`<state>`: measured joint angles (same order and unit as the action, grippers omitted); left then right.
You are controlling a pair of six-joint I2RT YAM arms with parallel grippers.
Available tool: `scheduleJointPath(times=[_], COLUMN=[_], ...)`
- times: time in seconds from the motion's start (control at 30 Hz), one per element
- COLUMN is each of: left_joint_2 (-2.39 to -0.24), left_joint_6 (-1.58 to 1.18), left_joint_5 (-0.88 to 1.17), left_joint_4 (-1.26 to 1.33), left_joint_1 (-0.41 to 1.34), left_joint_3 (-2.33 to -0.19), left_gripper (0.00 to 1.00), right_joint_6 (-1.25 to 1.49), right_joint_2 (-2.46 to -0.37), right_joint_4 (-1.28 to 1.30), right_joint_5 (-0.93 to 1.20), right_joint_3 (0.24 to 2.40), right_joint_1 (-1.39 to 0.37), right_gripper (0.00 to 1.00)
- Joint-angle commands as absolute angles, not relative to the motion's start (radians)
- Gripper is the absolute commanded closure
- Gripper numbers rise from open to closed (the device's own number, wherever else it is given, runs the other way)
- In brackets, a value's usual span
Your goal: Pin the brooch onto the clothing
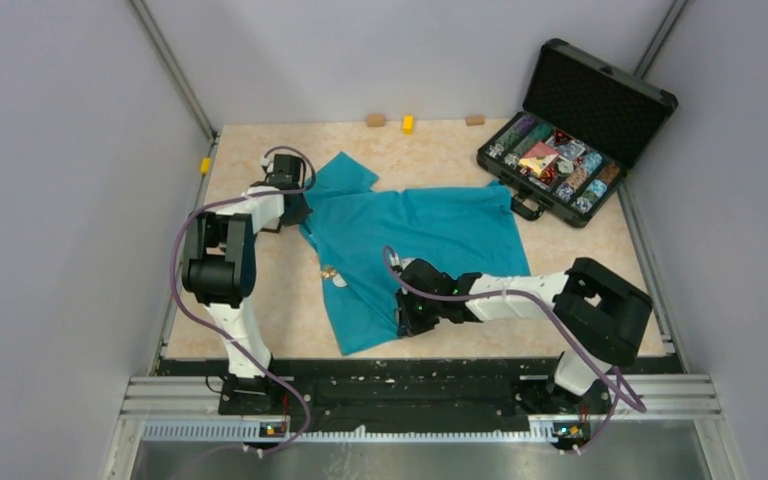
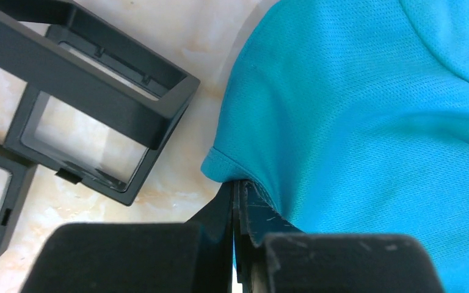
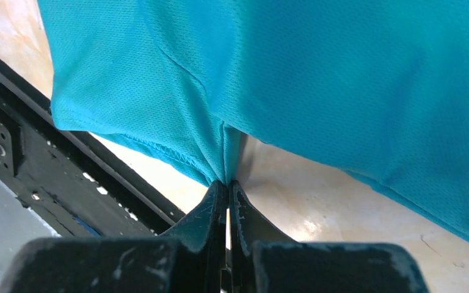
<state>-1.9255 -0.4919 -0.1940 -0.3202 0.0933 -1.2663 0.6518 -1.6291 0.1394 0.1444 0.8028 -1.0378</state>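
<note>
Worktop: beige and marbled with a slight gloss, filling the middle of the top view.
Walls: plain pale grey, closing in on the left, back and right.
Posts: bare metal, slanting up at the two back corners.
Rail: black plate and silver slotted strip along the bottom, carrying both arm bases.
Blocks: one yellow between two brown along the far edge, with another yellow one at the left edge.
Case: black, open at the upper right, lid tilted back, compartments full of multicoloured trinkets.
Frames: black with clear panes, flat on the worktop at the upper left of the left wrist view, just beside the fabric edge.
T-shirt: teal, spread across the centre of the worktop, collar toward the left, white label showing there.
Brooch: tiny brownish speck on the shirt just beside the label; too small for detail.
Left gripper: jaws pressed together, pinching a hemmed edge of the shirt at centre left.
Right gripper: jaws pressed together on the stitched lower hem, fabric drawn up into folds above the tips.
</note>
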Motion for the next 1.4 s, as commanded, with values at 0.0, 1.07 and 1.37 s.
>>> scheduleJointPath(times=[0.0, 1.07, 1.37], left_joint_2=[-1.881, -1.895, -1.893], left_joint_6=[-0.425, -0.400, -0.399], left_joint_5=[-0.267, -0.046, -0.048], left_joint_4=[-0.377, -0.407, -0.407], left_joint_1=[0.087, 0.089, 0.089], left_joint_3=[-1.321, -1.335, -1.336], left_gripper=[1.00, 1.00, 1.00], right_joint_6=[0.656, 0.129, 0.126], right_joint_2=[-1.568, -1.919, -1.991], right_joint_4=[0.190, 0.083, 0.097], right_joint_5=[0.137, -0.017, -0.110], right_joint_3=[0.773, 1.254, 1.271], right_joint_1=[-1.034, -1.336, -1.352], right_gripper=[1.00, 0.56, 0.63])
